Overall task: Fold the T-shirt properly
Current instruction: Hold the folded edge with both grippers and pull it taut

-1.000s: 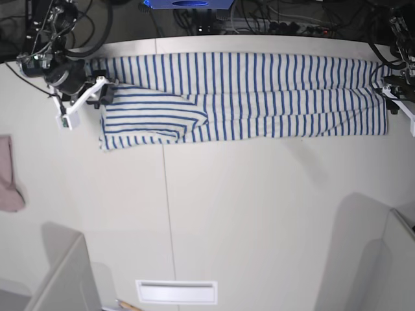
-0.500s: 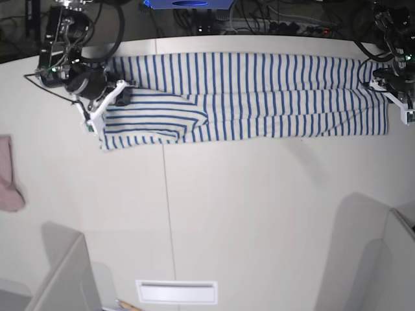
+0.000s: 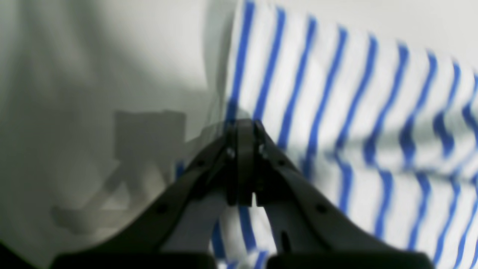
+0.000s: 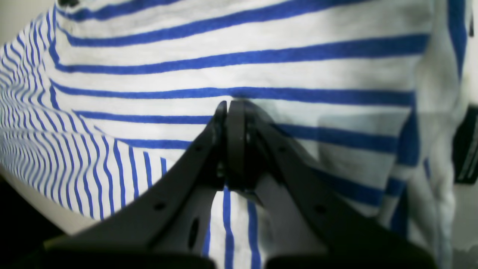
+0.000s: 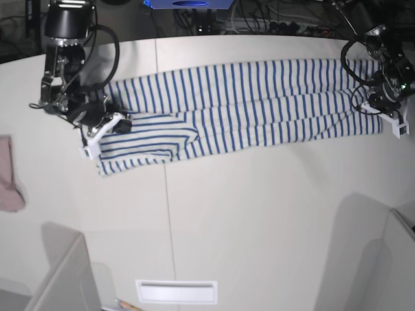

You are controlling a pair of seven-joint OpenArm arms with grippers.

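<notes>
The T-shirt (image 5: 259, 103), white with thin blue stripes, lies folded into a long band across the far side of the table, its left end drawn nearer than its middle. My right gripper (image 5: 110, 124) is shut on the band's left end, beside the tucked sleeve. In the right wrist view its jaws (image 4: 228, 106) meet, pinching the striped cloth (image 4: 224, 56). At the band's right end my left gripper (image 5: 378, 103) is shut too. The left wrist view shows this gripper (image 3: 242, 125) closed on the T-shirt's edge (image 3: 336, 93), with bare table to the left.
A small pink cloth (image 5: 8, 175) lies at the table's left edge. A white slot plate (image 5: 176, 291) sits near the front edge. Grey panels stand at the front left (image 5: 65, 278) and front right (image 5: 389, 259). Cables (image 5: 259, 26) crowd the space behind the table.
Both grippers have gone from open to shut on the shirt's ends. The left end has shifted toward the table's front, so the straight band now slants.
</notes>
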